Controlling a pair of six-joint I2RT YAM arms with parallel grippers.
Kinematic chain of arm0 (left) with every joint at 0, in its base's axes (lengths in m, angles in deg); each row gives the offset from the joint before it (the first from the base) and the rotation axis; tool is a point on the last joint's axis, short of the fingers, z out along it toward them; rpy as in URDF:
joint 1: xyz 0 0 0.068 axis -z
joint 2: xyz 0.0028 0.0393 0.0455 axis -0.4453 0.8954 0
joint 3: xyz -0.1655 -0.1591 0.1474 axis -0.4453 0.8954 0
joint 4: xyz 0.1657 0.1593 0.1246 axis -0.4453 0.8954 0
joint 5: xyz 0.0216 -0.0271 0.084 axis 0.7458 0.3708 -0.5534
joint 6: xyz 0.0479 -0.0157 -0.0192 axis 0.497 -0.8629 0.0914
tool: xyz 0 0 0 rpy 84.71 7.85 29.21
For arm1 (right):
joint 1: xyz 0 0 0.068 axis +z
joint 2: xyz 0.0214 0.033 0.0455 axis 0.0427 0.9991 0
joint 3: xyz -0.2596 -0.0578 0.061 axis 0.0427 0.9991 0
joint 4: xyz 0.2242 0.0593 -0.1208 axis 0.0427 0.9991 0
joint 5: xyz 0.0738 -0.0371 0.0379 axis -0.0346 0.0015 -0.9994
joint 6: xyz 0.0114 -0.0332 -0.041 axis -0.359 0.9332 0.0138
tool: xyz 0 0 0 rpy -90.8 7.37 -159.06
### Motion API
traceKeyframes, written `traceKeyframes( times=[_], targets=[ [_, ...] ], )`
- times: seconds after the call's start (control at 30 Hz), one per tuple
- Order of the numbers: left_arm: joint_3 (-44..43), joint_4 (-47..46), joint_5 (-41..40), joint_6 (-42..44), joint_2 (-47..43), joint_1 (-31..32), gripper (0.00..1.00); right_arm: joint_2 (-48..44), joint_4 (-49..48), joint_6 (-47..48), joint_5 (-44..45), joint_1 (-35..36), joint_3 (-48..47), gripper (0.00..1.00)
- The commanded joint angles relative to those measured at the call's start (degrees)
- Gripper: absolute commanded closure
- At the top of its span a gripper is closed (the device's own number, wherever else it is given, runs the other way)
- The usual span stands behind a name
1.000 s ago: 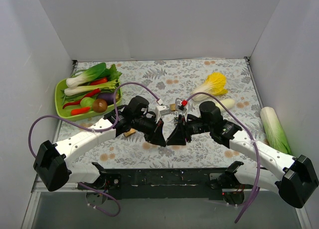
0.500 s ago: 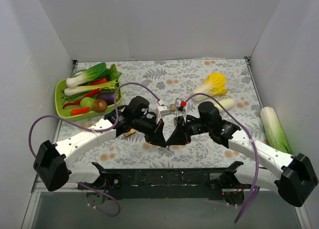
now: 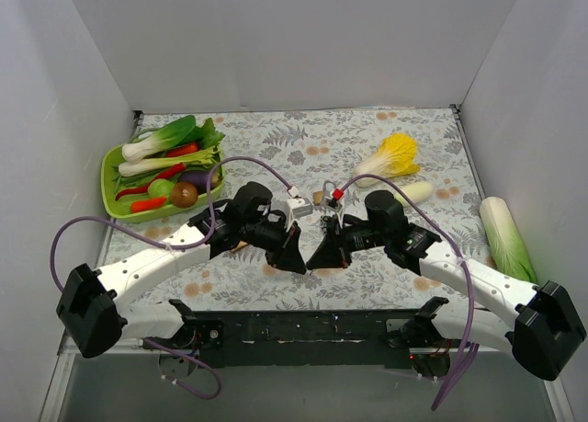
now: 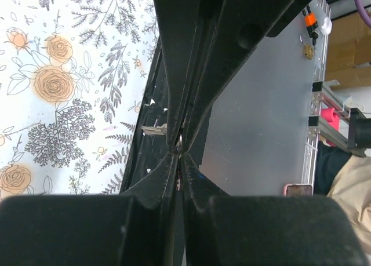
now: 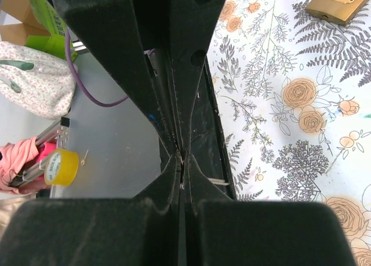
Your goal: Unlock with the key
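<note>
One brass padlock (image 3: 319,198) lies on the flowered cloth between the two wrists. A second brass padlock (image 3: 241,245) lies half under my left arm and also shows in the right wrist view (image 5: 339,2). The small silvery key is at the tips of my grippers. My right gripper is shut on the key and my left gripper (image 3: 292,256) (image 4: 178,153) is just starting to open. They hang tip to tip over the table's near edge.
A green tray (image 3: 110,178) of toy vegetables stands at the far left. A yellow cabbage (image 3: 393,155) and a white radish (image 3: 413,192) lie at the right, and a long green-white cabbage (image 3: 505,238) lies by the right wall. A black rail (image 3: 303,325) runs along the near edge.
Both arms have shifted only slightly; the two grippers stay close together near the front edge. The right gripper has closed on the key.
</note>
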Motion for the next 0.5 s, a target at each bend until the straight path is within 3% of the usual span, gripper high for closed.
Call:
traceKeyframes(
  times=[0.0,0.1,0.17,0.2,0.33,0.47],
  targets=[
    [2.71,-6.95,-4.47,-3.05,-5.24,-0.31,0.88,-1.12,-5.5,-2.67,-1.38,0.55,1.49,0.99],
    [5.7,-11.44,-6.75,-6.03,-8.05,-0.31,0.56,-1.38,-8.57,-4.86,-0.42,0.55,2.45,0.99],
    [7.02,-14.42,-7.54,-7.53,-9.45,-0.31,0.41,-1.73,-9.54,-6.09,0.72,0.55,3.07,0.99],
    [8.42,-15.13,-8.85,-9.01,-10.85,-0.31,0.27,-1.91,-10.16,-6.36,1.25,0.55,3.16,0.99],
    [11.85,-19.09,-11.76,-12.71,-14.64,-0.4,0.09,-3.22,-11.13,-7.07,3.71,0.55,3.86,0.99],
    [16.25,-26.37,-13.78,-18.95,-18.95,-0.58,0.07,-4.28,-10.34,-6.19,7.48,0.55,3.95,0.99]
  ],
)
